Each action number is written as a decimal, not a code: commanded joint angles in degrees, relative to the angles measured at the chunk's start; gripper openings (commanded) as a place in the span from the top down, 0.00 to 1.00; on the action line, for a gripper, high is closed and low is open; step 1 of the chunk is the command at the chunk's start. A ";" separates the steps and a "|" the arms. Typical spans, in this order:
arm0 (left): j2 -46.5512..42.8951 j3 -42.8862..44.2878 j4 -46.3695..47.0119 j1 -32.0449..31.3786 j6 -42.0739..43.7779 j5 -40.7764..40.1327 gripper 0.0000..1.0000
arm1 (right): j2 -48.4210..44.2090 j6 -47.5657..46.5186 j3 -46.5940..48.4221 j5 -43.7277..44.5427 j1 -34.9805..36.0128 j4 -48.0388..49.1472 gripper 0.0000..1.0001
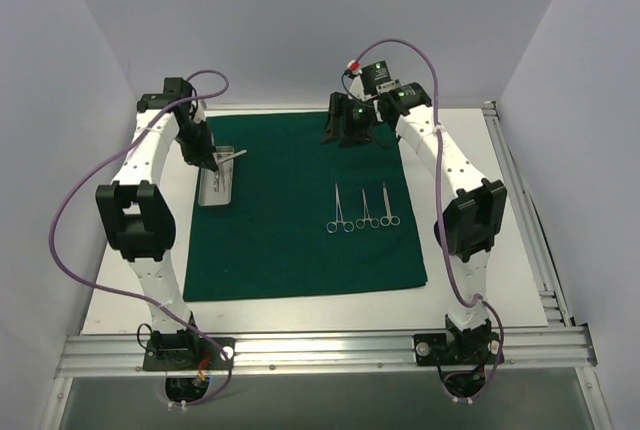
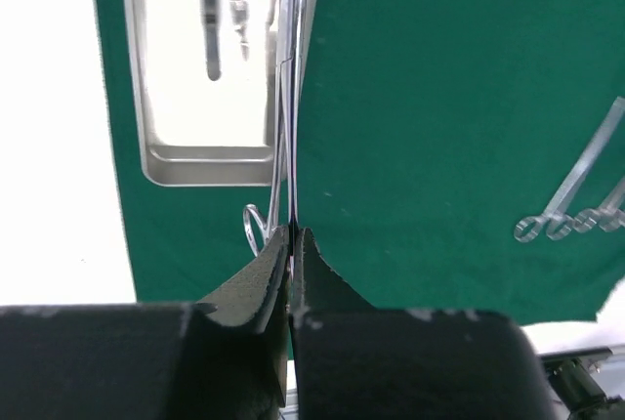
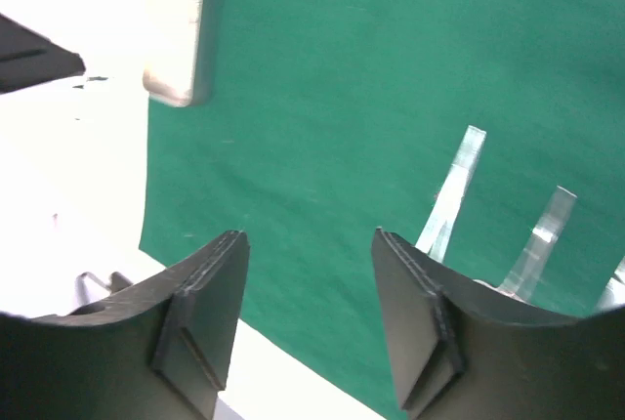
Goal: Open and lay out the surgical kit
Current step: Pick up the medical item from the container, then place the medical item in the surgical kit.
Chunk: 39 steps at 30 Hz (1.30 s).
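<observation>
The surgical kit's dark green drape (image 1: pixel 290 250) lies spread flat on the table. Its small silver tray (image 1: pixel 217 200) sits on the drape's left side and holds three steel instruments (image 2: pixel 207 10). Three ring-handled forceps (image 1: pixel 366 210) lie side by side right of centre. My left gripper (image 1: pixel 210 163) hangs over the tray's right rim (image 2: pixel 210 168), shut on a thin steel ring-handled forceps (image 2: pixel 285 117) whose shaft sticks out across that rim. My right gripper (image 1: pixel 345 138) hovers open over the drape's far edge, with nothing between its fingers (image 3: pixel 210 283).
The white tabletop (image 1: pixel 480 250) shows around the drape on all sides. White walls close in the left, back and right. A metal rail (image 1: pixel 320 350) with both arm bases runs along the near edge.
</observation>
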 commanded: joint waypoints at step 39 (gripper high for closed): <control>-33.36 -29.87 35.39 -9.18 -16.28 30.17 0.31 | 0.69 12.31 -1.54 -7.14 12.16 15.61 1.00</control>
